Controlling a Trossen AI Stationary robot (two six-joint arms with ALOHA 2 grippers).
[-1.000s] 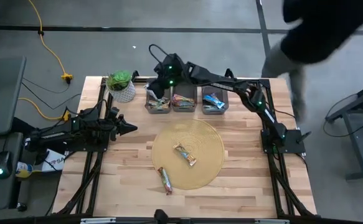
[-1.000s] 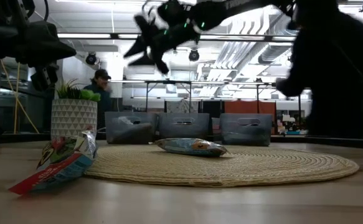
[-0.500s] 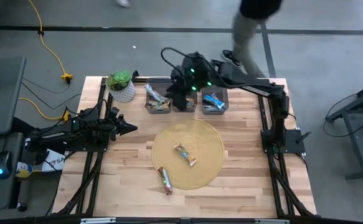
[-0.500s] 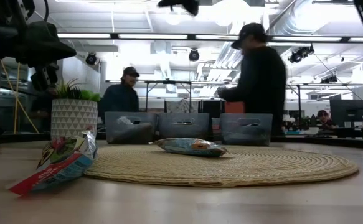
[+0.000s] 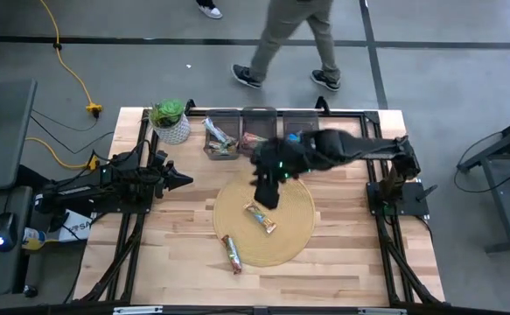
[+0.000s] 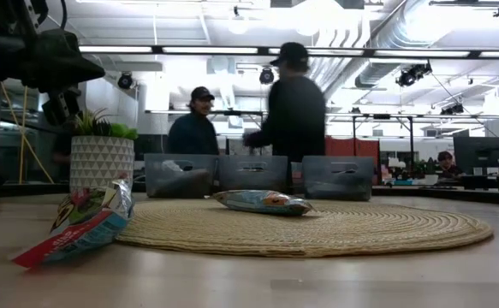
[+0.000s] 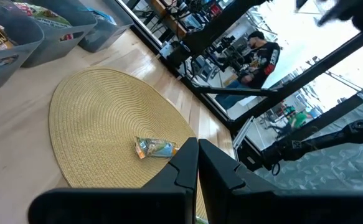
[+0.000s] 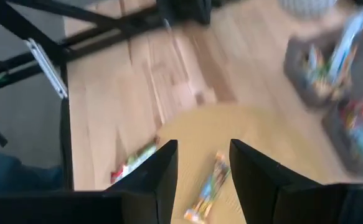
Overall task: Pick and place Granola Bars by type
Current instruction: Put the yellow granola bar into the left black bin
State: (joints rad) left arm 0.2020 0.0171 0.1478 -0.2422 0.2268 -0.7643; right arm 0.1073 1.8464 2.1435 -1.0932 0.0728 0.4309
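One granola bar (image 5: 260,217) lies flat on the round woven mat (image 5: 294,229); it also shows in the low view (image 6: 262,202) and the left wrist view (image 7: 156,148). A second bar (image 5: 231,253) lies at the mat's near left edge (image 6: 82,224). More bars lie in the grey bins (image 5: 222,140) at the far edge. My right gripper (image 5: 268,188) hovers open above the mat, just far of the first bar, with that bar (image 8: 209,183) showing below its fingers (image 8: 203,165). My left gripper (image 5: 180,181) waits shut at the table's left (image 7: 198,155).
A potted plant (image 5: 171,121) stands at the far left corner, beside the row of bins (image 6: 253,173). My right arm (image 5: 351,149) crosses over the right bin. People stand and walk beyond the table's far edge (image 6: 296,111).
My right gripper has swung from above the left bin toward the table's near edge and somewhat right, rising out of the low view and tipping further down, and now hangs over the mat. The bars have not moved. A person has walked past behind the table.
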